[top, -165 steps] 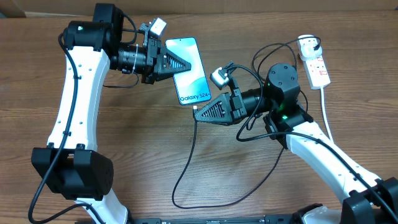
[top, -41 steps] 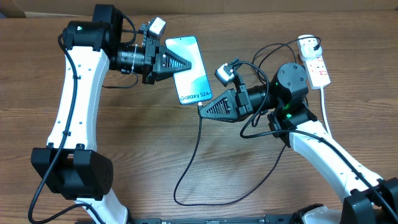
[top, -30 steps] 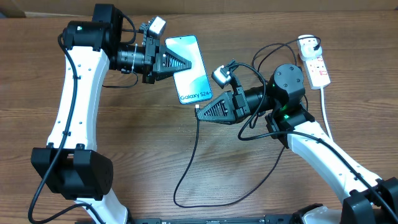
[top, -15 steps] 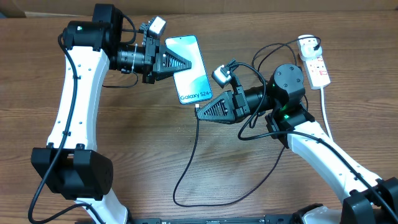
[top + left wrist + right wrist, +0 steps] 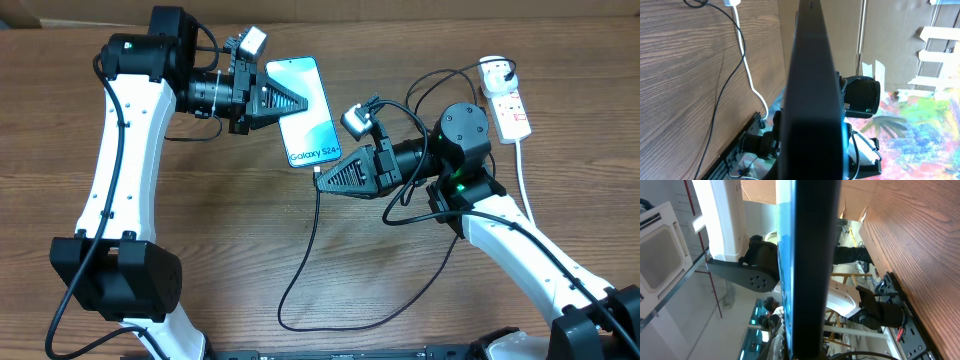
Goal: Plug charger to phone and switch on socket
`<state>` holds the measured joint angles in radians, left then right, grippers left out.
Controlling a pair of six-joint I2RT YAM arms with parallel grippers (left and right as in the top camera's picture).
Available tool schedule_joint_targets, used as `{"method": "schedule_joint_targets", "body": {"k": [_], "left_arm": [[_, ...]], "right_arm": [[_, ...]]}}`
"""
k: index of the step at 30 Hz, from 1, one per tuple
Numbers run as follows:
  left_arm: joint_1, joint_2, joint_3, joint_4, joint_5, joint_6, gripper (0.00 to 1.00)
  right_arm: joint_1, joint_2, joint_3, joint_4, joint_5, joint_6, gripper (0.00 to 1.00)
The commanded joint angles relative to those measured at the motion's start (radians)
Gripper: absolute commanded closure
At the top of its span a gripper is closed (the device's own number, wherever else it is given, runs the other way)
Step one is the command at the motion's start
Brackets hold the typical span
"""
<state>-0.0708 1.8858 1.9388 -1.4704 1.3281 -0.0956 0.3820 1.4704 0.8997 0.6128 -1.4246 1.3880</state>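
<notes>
**Both pincers clamped, phone and connector meeting above the middle of the table**

Overhead: the left pincer (image 5: 298, 103) is closed on the left long edge of the phone (image 5: 314, 128). The phone is held above the middle of the table (image 5: 200, 260), screen up, with its "Galaxy S24+" end turned to the near edge. The right pincer (image 5: 320, 178) is clamped on the tip of the charger (image 5: 301, 268), right at the phone's near short edge. Whether the connector is seated cannot be told. The black cable drops from that pincer, loops close to the near edge, then climbs back under the right arm. The socket (image 5: 513, 112) lies by the far right corner, well apart from both pincers, its white cord running down along the right edge. Bare wood lies open between the arms and across the left half of the table.

Left wrist: the phone (image 5: 810, 75) fills the centre edge-on as a dark slab. The table (image 5: 685, 70) stands to the left, crossed by the white cord (image 5: 748, 75) and a thin black cable.

Right wrist: the phone (image 5: 812, 255) is seen edge-on, very close, with blue screen glow along one side. The connector is hidden. Wood (image 5: 910, 240) shows at the right.
</notes>
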Motion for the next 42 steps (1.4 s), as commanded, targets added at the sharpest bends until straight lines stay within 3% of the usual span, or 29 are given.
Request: {"method": "schedule_joint_targets", "body": {"k": [1, 42], "left_arm": [[-0.002, -0.01, 0.014, 0.0, 0.055, 0.029, 0.96], [-0.002, -0.01, 0.014, 0.001, 0.052, 0.029, 0.96]], "right_arm": [[0.002, -0.021, 0.006, 0.008, 0.005, 0.007, 0.96], [-0.022, -0.021, 0.006, 0.012, -0.009, 0.034, 0.96]]}}
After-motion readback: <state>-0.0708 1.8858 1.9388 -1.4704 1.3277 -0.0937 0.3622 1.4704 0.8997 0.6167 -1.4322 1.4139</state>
